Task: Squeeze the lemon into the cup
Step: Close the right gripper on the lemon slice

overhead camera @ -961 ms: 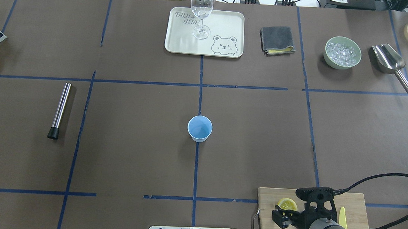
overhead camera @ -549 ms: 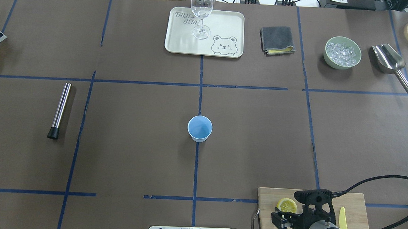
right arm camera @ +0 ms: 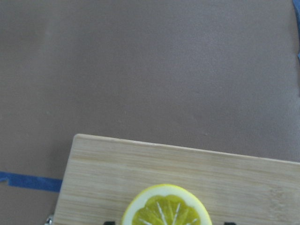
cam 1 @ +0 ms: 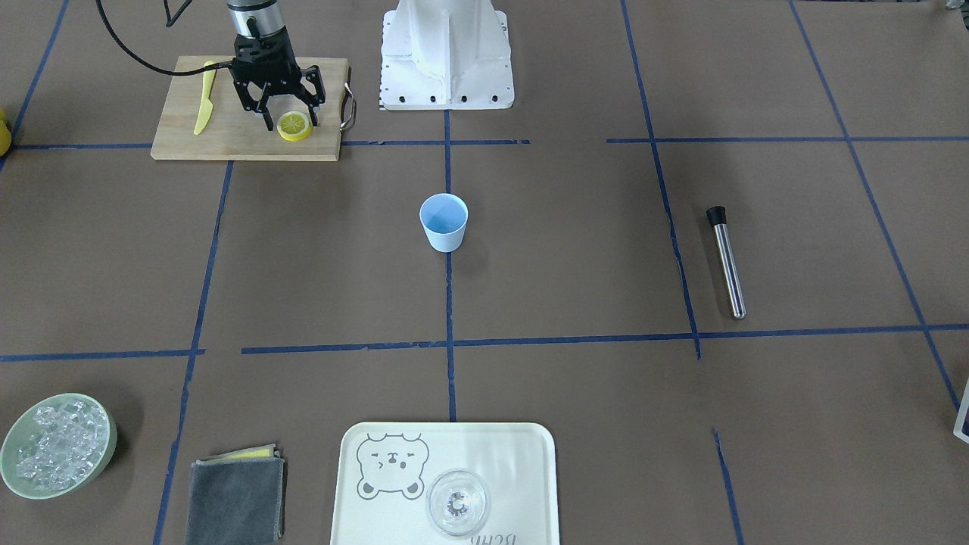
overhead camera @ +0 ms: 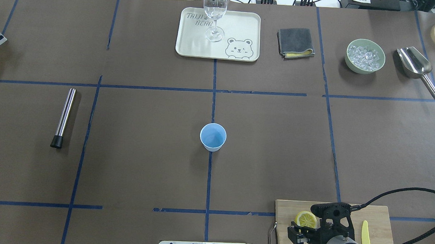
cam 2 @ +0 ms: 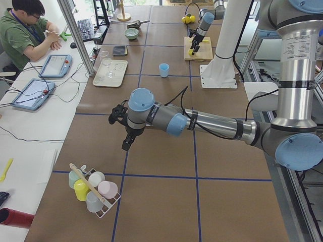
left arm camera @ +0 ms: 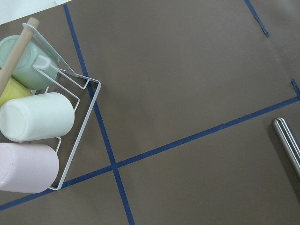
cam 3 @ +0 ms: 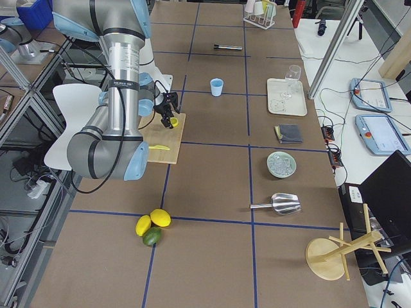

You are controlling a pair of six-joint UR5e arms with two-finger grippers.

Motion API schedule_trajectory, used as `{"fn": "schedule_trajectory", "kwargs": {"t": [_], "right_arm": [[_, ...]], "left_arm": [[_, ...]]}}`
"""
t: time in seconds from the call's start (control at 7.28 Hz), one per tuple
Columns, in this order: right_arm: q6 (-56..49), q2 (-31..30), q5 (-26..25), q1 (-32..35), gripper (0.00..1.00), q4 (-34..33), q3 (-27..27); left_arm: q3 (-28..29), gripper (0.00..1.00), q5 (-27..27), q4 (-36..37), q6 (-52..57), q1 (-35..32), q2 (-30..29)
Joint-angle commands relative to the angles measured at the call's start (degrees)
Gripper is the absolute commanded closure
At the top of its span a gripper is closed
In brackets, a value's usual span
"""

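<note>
A yellow lemon slice [cam 1: 294, 126] lies on the wooden cutting board [cam 1: 227, 140] at the robot's near right; it also shows in the overhead view [overhead camera: 305, 218] and the right wrist view [right arm camera: 166, 210]. My right gripper [cam 1: 291, 119] points down over it, open, with one finger on each side of the slice. The pale-blue cup [overhead camera: 213, 137] [cam 1: 443, 221] stands upright at the table's middle, far from the board. My left gripper [cam 2: 126, 143] hovers over the table's left end near a cup rack; it is open.
A yellow plastic knife [overhead camera: 366, 235] lies on the board. At the far side stand a cream tray [overhead camera: 240, 27] with a wine glass [overhead camera: 215, 12], a grey cloth [overhead camera: 295, 43], a green bowl of ice [overhead camera: 365, 56] and a metal scoop [overhead camera: 416, 66]. A steel muddler [overhead camera: 63, 117] lies left.
My right gripper has shifted slightly left and towards the robot, settling closer around the lemon slice. The cup and the other things have not moved.
</note>
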Motion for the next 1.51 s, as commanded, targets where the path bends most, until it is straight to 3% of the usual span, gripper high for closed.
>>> {"fn": "schedule_trajectory", "kwargs": {"t": [0.0,1.37], "right_arm": [[-0.03,0.01,0.07,0.25,0.39,-0.03,0.04],[-0.38,-0.08,0.34,3.94,0.45,-0.12,3.54]], "left_arm": [[-0.05,0.0,-0.01,0.03,0.0,0.0,0.0],[-0.05,0.0,-0.01,0.03,-0.09,0.0,0.0]]}}
